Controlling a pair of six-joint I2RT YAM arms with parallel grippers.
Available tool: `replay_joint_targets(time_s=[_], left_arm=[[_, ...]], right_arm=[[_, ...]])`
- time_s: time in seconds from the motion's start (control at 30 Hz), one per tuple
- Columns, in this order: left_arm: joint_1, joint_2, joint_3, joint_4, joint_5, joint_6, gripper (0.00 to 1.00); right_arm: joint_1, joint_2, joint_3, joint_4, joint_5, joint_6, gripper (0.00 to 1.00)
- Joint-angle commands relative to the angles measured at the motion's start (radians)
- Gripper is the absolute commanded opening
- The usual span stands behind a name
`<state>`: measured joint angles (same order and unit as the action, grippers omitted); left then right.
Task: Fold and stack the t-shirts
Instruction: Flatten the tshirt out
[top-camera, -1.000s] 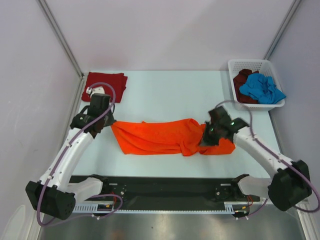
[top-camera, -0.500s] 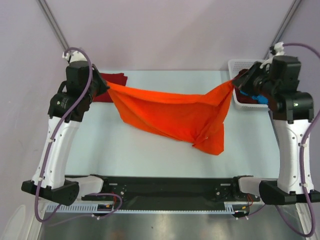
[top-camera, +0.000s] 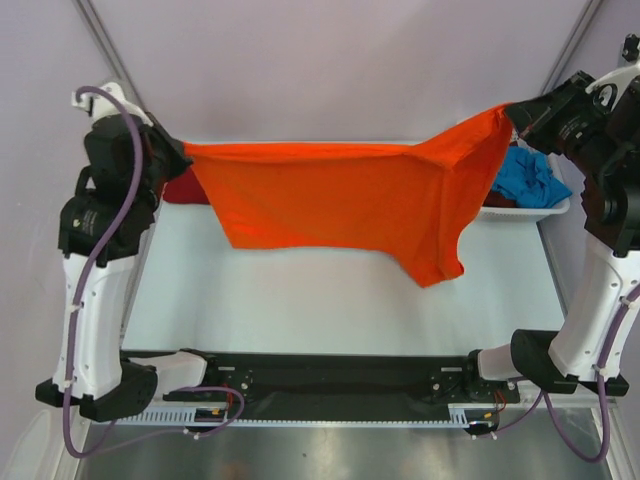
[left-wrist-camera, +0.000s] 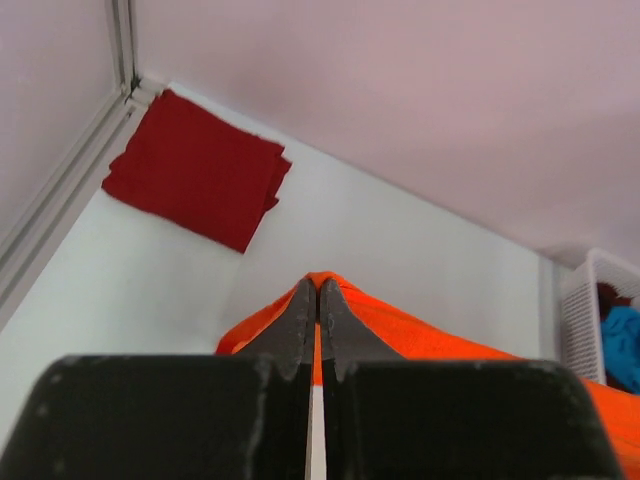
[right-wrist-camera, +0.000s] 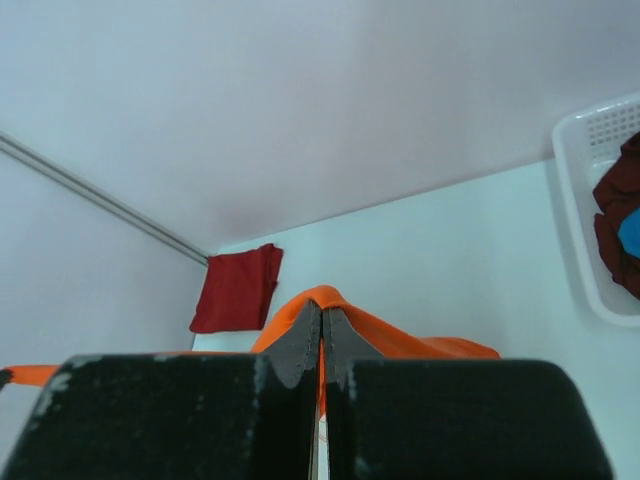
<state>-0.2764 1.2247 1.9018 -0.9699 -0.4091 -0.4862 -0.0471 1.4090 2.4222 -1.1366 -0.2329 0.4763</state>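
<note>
The bright orange t-shirt (top-camera: 340, 200) hangs stretched in the air between both grippers, high above the table, its lower right part drooping lowest. My left gripper (top-camera: 178, 152) is shut on its left corner; the wrist view shows orange cloth (left-wrist-camera: 420, 335) pinched between the jaws of the left gripper (left-wrist-camera: 318, 290). My right gripper (top-camera: 510, 112) is shut on the right corner, with orange cloth (right-wrist-camera: 400, 340) pinched by the right gripper (right-wrist-camera: 322, 312). A folded dark red t-shirt (left-wrist-camera: 195, 168) lies at the table's back left corner. A blue t-shirt (top-camera: 528, 178) and a dark maroon one (right-wrist-camera: 618, 225) lie in the basket.
The white lattice basket (top-camera: 556, 206) stands at the back right corner, partly behind the raised shirt. Grey walls with metal corner posts (top-camera: 105, 45) close in the table on three sides. A black rail (top-camera: 320, 375) runs along the near edge.
Both arms have lifted the orange shirt off the table, up and apart. It went from a bunched strip on the surface to a spread sheet held taut in the air.
</note>
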Motion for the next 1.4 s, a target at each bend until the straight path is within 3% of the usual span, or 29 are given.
replay_joint_targets(time_s=[0.0, 0.17, 0.53, 0.83, 1.1, 1.37], left_arm=[[0.006, -0.048, 0.143, 0.036, -0.056, 0.028, 0.0], [0.006, -0.071, 0.256, 0.043, -0.068, 0.024, 0.0], [-0.049, -0.086, 0.145, 0.06, -0.076, 0.098, 0.0], [-0.081, -0.209, 0.197, 0.091, 0.0, 0.101, 0.0], [-0.081, -0.358, -0.021, 0.091, 0.016, 0.092, 0.0], [-0.081, -0.298, -0.023, 0.099, 0.055, 0.075, 0.0]], right_arm=[[-0.01, -0.033, 0.046, 0.131, -0.031, 0.018, 0.0], [-0.01, -0.087, 0.083, 0.264, 0.024, 0.001, 0.0], [-0.01, -0.002, 0.216, 0.336, 0.007, -0.012, 0.0], [-0.01, -0.217, 0.065, 0.338, 0.021, 0.012, 0.0], [-0.01, -0.334, 0.058, 0.23, 0.102, 0.07, 0.0], [-0.01, -0.28, 0.057, 0.333, 0.109, 0.077, 0.0]])
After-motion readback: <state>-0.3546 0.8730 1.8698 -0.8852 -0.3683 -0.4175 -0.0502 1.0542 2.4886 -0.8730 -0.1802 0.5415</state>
